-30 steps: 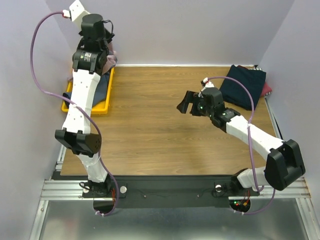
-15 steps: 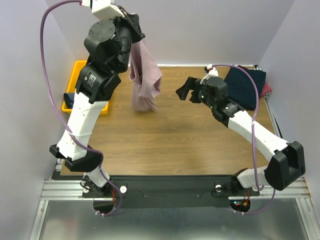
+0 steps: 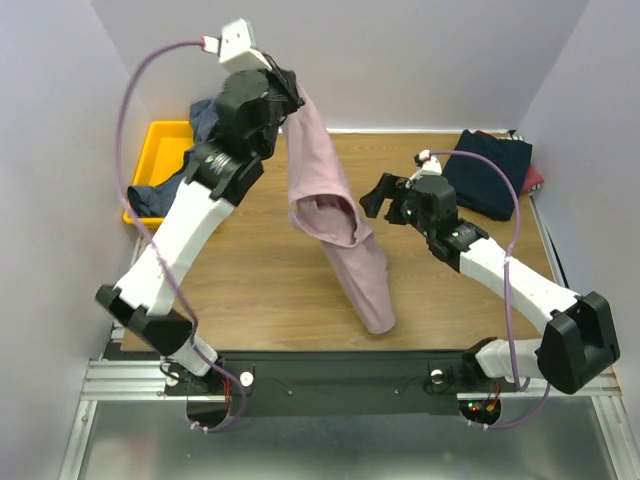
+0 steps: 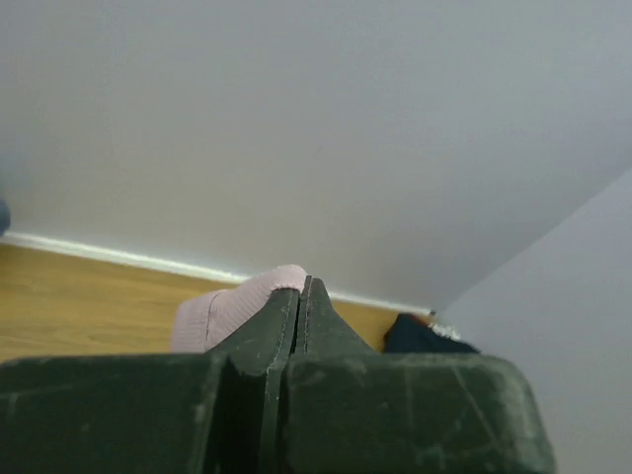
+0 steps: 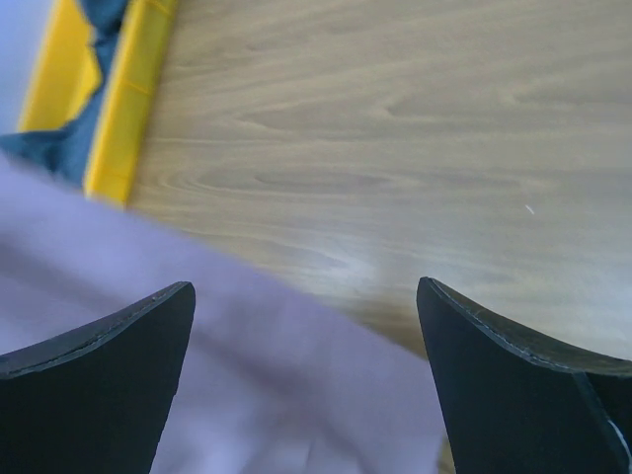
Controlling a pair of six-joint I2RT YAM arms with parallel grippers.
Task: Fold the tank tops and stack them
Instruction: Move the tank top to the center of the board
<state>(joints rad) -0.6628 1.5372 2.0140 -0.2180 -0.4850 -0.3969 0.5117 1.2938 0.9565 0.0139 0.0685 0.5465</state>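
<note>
Garment: pink tank top (image 3: 335, 230) dangles over the surface (image 3: 250, 290), mid-frame.
Left arm: your left tool (image 3: 293, 90), raised high, pinches its top edge, closed tight.
Right arm: your right tool (image 3: 373, 196) gapes wide, empty, just beside the cloth.

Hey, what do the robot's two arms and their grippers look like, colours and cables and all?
The left arm and right arm have white shells and chunky black joints, each trailed by a looping lilac cable. The left gripper and right gripper are black with wedge-shaped fingers. A green light glows near the right wrist.
</note>
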